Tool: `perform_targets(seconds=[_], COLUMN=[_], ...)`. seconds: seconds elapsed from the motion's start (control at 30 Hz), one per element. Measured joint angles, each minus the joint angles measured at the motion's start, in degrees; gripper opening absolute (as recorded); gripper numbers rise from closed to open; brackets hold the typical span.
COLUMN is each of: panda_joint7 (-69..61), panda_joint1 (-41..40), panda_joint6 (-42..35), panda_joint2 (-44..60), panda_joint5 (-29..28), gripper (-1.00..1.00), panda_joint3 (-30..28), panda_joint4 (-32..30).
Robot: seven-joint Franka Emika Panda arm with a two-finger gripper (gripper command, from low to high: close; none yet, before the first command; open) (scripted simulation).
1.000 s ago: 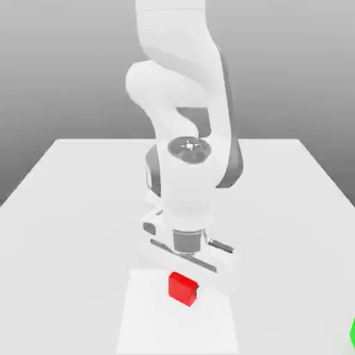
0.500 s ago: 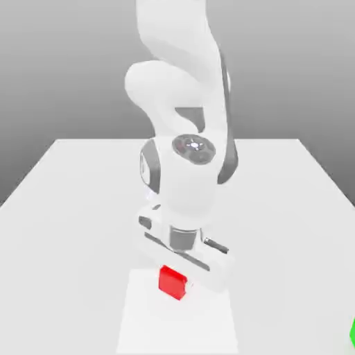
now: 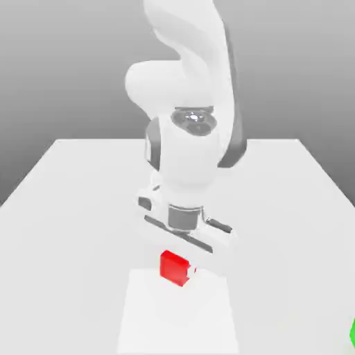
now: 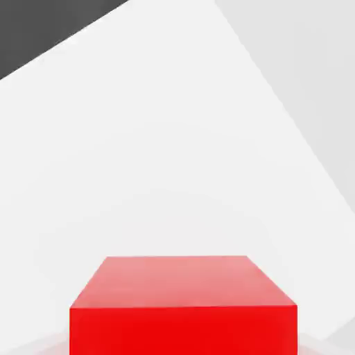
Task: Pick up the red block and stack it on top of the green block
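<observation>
I am holding the red block (image 3: 174,267) clamped in my gripper (image 3: 179,272), my fingers pressed together on it from both sides. In the exterior view the block is hanging just under my hand, a little above the white table (image 3: 62,229) and over a paler rectangular patch (image 3: 139,319) on its surface. My own hand is covering the block's upper edge, and I can only make out a small white bit of one finger at the block's side toward the exterior view's right; the other finger is sitting behind the block.

In the hand view the red block (image 4: 184,305) is sitting close to the lens, with one pale red face tilting away and a brighter red face being cut off by the picture's border. Beyond it I am seeing the table (image 4: 173,152) and a dark corner of background.

The green block (image 3: 352,333) is showing as a thin green sliver at the border of the exterior view, low on the exterior view's right, well apart from me and the red block. Most of it is being cut off, so I cannot tell its shape.
</observation>
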Motion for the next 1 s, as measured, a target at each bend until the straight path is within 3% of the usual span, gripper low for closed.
perform_targets(seconds=[0.13,0.43,0.77,0.87,0.9,1.0], panda_joint7=[-6.0,-10.4,-19.7,-19.0,-18.4,-18.4], panda_joint1=[1.1,8.1,16.5,18.6,19.2,19.2], panda_joint6=[-0.6,-9.2,-19.1,-15.8,-14.2,-14.2], panda_joint2=[-2.1,6.7,18.6,24.2,26.0,26.0], panda_joint5=[8.0,1.2,-1.4,-3.8,-4.7,-4.7], gripper=[-1.00,-1.00,-1.00,-1.00,1.00,1.00], panda_joint3=[0.8,7.1,15.6,14.5,13.7,13.7], panda_joint4=[-0.4,16.8,37.4,39.4,39.6,39.6])
